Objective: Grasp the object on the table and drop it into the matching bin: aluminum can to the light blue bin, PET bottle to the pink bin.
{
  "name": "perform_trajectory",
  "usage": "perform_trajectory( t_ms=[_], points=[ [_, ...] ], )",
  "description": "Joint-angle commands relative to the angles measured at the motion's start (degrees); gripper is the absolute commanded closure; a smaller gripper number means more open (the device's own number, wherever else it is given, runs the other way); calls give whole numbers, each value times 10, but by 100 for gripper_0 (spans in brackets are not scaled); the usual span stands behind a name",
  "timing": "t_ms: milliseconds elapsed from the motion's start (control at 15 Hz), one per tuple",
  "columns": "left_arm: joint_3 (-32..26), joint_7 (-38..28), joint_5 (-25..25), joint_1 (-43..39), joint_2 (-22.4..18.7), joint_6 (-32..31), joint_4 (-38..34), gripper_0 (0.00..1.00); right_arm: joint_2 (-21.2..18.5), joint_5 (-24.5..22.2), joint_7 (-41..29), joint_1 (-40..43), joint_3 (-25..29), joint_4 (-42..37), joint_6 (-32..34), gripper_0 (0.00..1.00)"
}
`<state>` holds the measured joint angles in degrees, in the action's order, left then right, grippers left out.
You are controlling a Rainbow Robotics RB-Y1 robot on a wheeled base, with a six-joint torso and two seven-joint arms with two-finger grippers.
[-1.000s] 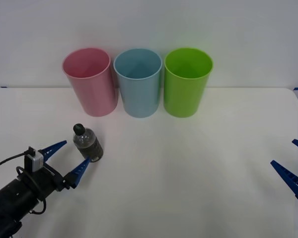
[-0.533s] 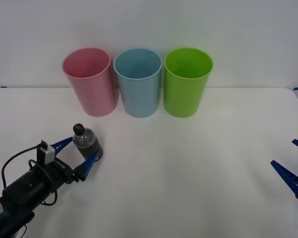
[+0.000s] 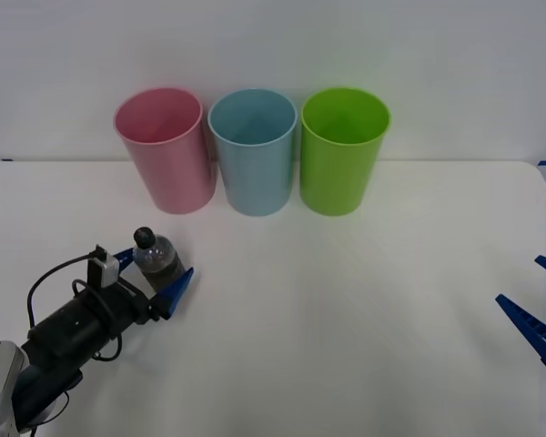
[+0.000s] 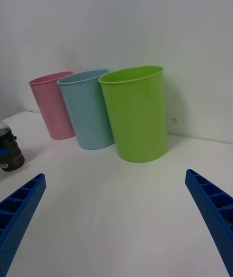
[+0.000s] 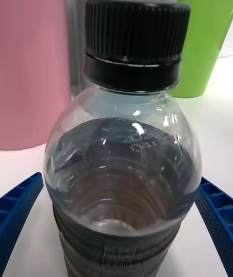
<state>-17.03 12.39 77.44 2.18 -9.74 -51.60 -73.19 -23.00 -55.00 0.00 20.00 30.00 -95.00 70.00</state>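
The PET bottle (image 3: 160,262), small and clear with a black cap and dark contents, stands upright on the white table (image 3: 346,309) at the front left. My left gripper (image 3: 159,265) is open around it, one blue finger on each side. The left wrist view has the bottle (image 5: 121,170) deep between the fingers (image 5: 19,204), close to both; I cannot tell whether they touch. The pink bin (image 3: 166,155) stands behind the bottle, with the light blue bin (image 3: 253,159) beside it. My right gripper (image 3: 519,280) hangs open at the table's right edge, far from the bottle (image 4: 8,153).
A lime green bin (image 3: 342,155) closes the row of three at the back, next to the light blue bin. The bins stand close together near the wall. Bare tabletop stretches between the two arms.
My left arm has advanced toward the bins, so its open fingers moved from just short of the bottle to either side of it. The bottle and right arm stayed put.
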Motion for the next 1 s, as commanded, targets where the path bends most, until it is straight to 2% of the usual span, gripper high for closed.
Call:
perform_trajectory(
  t_ms=[67, 333, 400, 467, 1000],
  points=[
    [3, 0, 0, 0, 0, 3, 0, 0, 0, 0, 0, 0, 0, 0, 0, 0],
    [3, 1, 0, -1, 0, 3, 0, 0, 0, 0, 0, 0, 0, 0, 0, 0],
    [3, 1, -1, -1, 0, 3, 1, 43, 0, 0, 0, 0, 0, 0, 0, 0],
    [3, 4, 0, -2, 0, 2, 0, 98, 0, 0, 0, 0, 0, 0, 0, 0],
    [-18, 12, -4, -9, -2, -29, 0, 100, 0, 0, 0, 0, 0, 0, 0, 0]
  ],
)
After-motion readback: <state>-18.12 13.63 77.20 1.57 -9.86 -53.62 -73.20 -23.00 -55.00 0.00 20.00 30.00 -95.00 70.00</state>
